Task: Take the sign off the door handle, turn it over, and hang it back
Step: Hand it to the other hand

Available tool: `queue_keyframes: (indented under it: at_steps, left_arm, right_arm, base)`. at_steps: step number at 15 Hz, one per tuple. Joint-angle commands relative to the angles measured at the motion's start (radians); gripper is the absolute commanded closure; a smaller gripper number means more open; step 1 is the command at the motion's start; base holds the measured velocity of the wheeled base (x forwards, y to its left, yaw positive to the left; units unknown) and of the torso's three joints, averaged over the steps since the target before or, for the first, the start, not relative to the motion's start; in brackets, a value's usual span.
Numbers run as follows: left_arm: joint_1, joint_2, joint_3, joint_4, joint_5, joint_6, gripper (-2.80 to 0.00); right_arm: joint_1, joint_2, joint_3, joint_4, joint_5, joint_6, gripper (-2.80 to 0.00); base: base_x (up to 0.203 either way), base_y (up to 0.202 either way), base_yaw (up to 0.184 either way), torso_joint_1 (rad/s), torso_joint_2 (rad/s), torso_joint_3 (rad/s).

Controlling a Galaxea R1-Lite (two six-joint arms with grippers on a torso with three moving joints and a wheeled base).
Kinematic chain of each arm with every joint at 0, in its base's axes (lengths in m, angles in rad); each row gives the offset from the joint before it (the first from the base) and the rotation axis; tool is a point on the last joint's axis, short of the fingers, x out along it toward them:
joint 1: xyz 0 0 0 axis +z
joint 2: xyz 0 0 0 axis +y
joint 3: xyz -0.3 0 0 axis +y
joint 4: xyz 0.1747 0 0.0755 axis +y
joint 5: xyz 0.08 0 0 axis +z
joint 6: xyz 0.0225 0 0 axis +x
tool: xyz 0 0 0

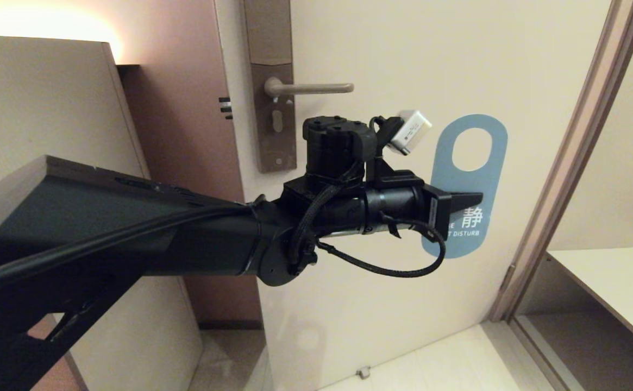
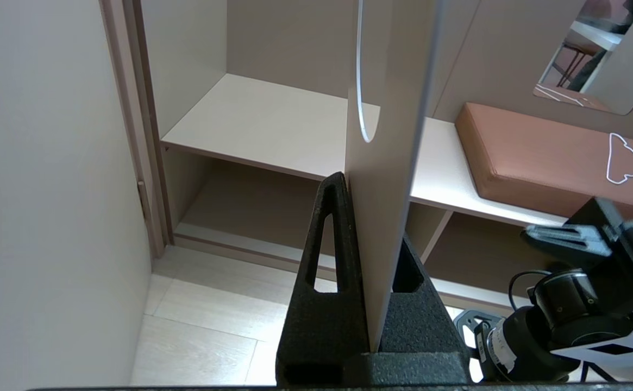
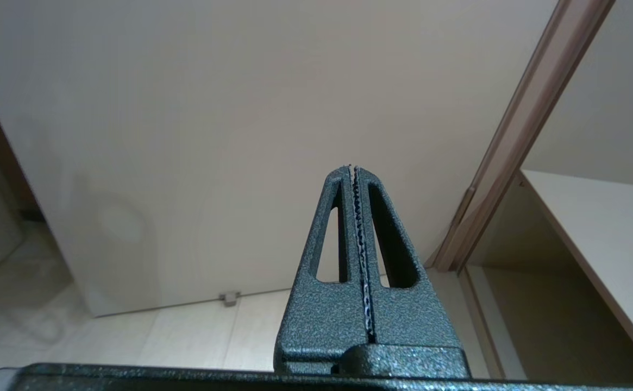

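The sign [image 1: 472,179] is off the door handle [image 1: 316,88] and hangs upright in the air to its right, in front of the door. Its blue "DO NOT DISTURB" side faces me and its oval hole is on top. My left gripper [image 1: 471,200] is shut on the sign's lower half from the left. In the left wrist view the sign [image 2: 389,136] stands edge-on between the two fingers [image 2: 331,260] of the left gripper [image 2: 373,217], its pale side showing. My right gripper [image 3: 353,169] is shut and empty, low down and pointing at the door's bottom.
The brownish lock plate [image 1: 273,125] carries the handle on the pale door [image 1: 403,54]. The door frame [image 1: 566,163] and a shelf unit [image 1: 615,282] stand at the right. A brown cushion [image 2: 544,157] with a wire hanger [image 2: 626,160] lies on the shelf. A door stop [image 1: 364,372] sits on the floor.
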Motion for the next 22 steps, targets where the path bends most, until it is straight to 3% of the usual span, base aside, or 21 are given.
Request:
queue_keyframes:
  at_steps: [1, 5, 7, 11, 19, 22]
  left_arm:
    - [-0.001, 0.000, 0.001, -0.003, -0.004, -0.002, 0.00]
    - [0.005, -0.004, 0.000, -0.003, -0.007, -0.002, 0.00]
    - [0.021, -0.009, -0.002, -0.003, -0.047, -0.004, 0.00]
    - [0.027, -0.010, -0.004, -0.003, -0.071, -0.004, 0.00]
    - [0.027, -0.016, -0.005, -0.003, -0.087, -0.013, 0.00]
    - [0.027, -0.016, -0.005, -0.005, -0.096, -0.040, 0.00]
  right_arm:
    - [0.011, 0.165, -0.070, 0.002, 0.004, 0.006, 0.00]
    - [0.032, 0.447, -0.224, -0.003, 0.021, 0.012, 0.00]
    - [0.035, 0.586, -0.318, -0.015, 0.064, 0.012, 0.00]
    - [0.037, 0.802, -0.463, -0.025, 0.235, 0.012, 0.00]
    - [0.041, 1.066, -0.584, -0.028, 0.584, 0.010, 0.00]
    - [0.041, 1.157, -0.608, -0.097, 0.629, 0.010, 0.00]
  base:
    - [0.000, 0.000, 0.000, 0.000, 0.00, 0.000]
    - [0.000, 0.000, 0.000, 0.000, 0.00, 0.000]
    - [0.000, 0.000, 0.000, 0.000, 0.00, 0.000]
    - [0.000, 0.000, 0.000, 0.000, 0.00, 0.000]
    - [0.000, 0.000, 0.000, 0.000, 0.00, 0.000]
    - [0.000, 0.000, 0.000, 0.000, 0.00, 0.000]
